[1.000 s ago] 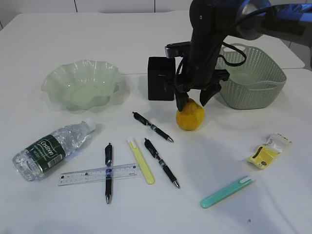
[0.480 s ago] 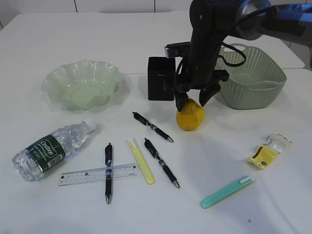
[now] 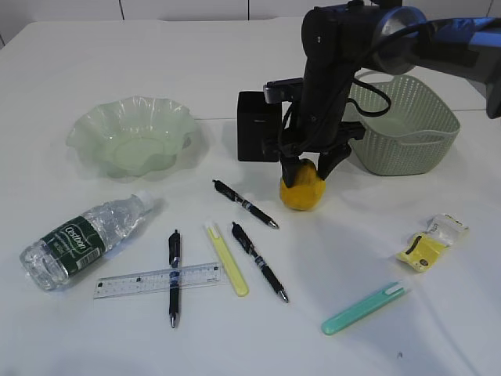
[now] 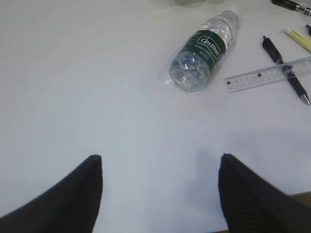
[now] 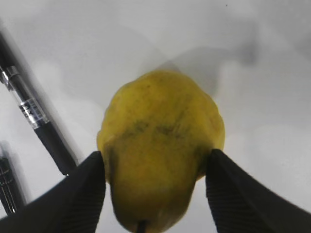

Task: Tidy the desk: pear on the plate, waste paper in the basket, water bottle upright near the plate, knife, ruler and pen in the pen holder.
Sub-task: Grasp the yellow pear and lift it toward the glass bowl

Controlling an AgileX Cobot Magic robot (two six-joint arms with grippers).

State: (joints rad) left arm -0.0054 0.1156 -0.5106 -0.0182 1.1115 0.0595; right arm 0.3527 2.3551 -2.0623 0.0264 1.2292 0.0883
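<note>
Pear [image 3: 302, 189] on the desk [image 3: 376, 235] beside the pen holder [image 3: 257, 125], right gripper [image 3: 308, 161] now lowered with fingers starting to close around it, to carry to the plate [image 3: 131, 135]; left gripper [image 4: 160, 194] spread idle.

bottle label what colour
Dark green with white lettering on the bottle; clearest in the left wrist view.

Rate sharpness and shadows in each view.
Exterior view: sharp, soft shadows under the pear. Left wrist view: bottle crisp, near fingers blurred. Right wrist view: pear soft, pen smeared, grey shadow behind the pear.
</note>
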